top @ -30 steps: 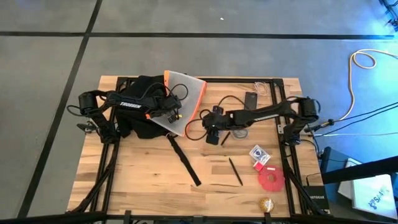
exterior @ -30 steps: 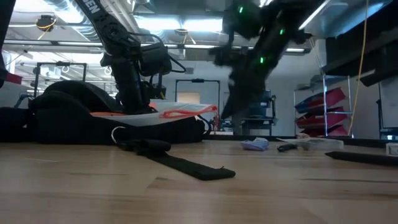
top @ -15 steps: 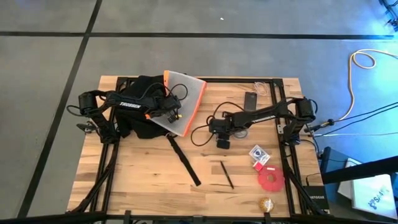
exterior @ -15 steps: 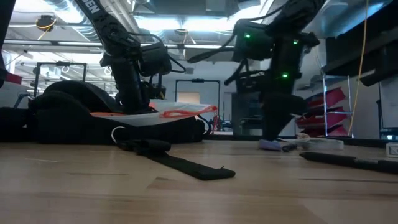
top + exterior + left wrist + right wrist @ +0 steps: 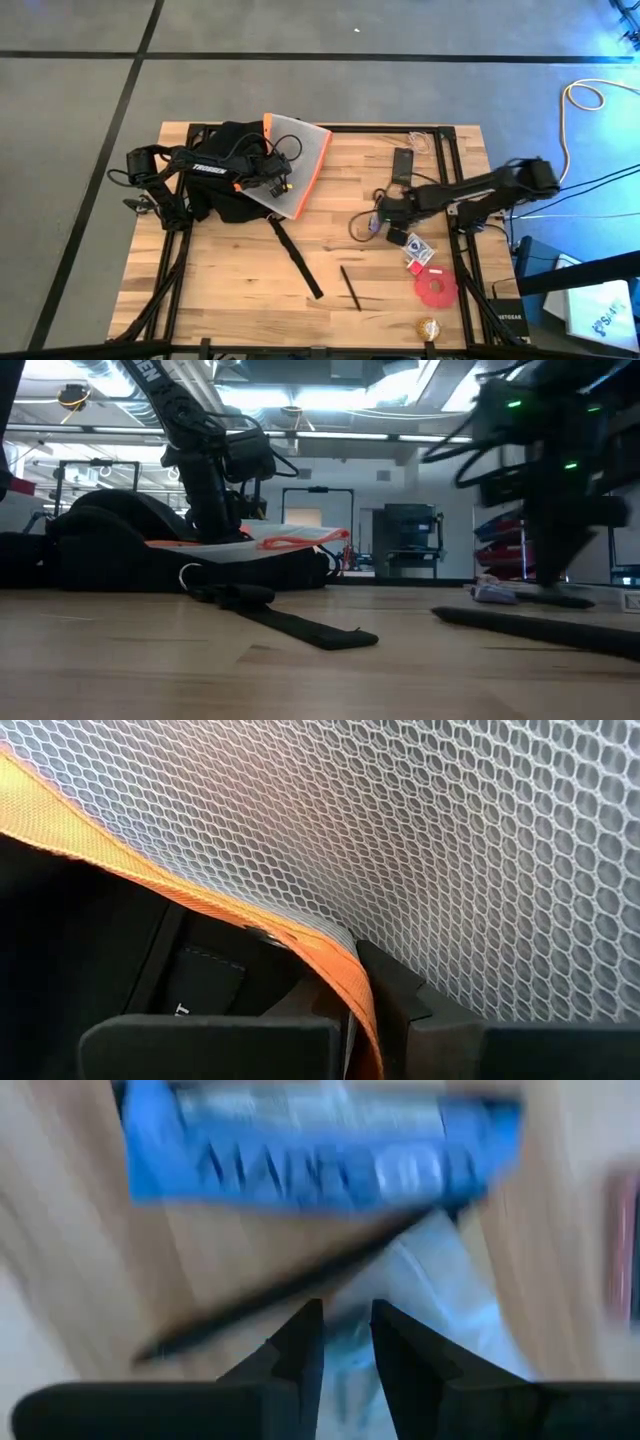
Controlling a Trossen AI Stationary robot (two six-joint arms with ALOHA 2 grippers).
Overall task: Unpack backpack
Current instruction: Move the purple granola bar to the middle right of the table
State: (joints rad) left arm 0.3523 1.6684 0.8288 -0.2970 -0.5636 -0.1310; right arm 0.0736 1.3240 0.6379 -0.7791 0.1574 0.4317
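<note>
Your backpack (image 5: 228, 172) sits far-left on the table (image 5: 230, 290), and your left gripper (image 5: 275, 180) is clamped on its orange-edged mesh pouch (image 5: 297, 160). Over right, your right gripper (image 5: 383, 222) hangs low by a blue packet (image 5: 320, 1142), fingers narrow; can't tell if they're holding anything.

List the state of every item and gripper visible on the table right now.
backpack: lying flat, mesh pouch half out.
mesh pouch: orange-edged, pinched at the edge.
left gripper: shut on mesh pouch.
right gripper: nearly closed, low over the table.
pen: lying loose.
red tape roll: lying flat.
</note>
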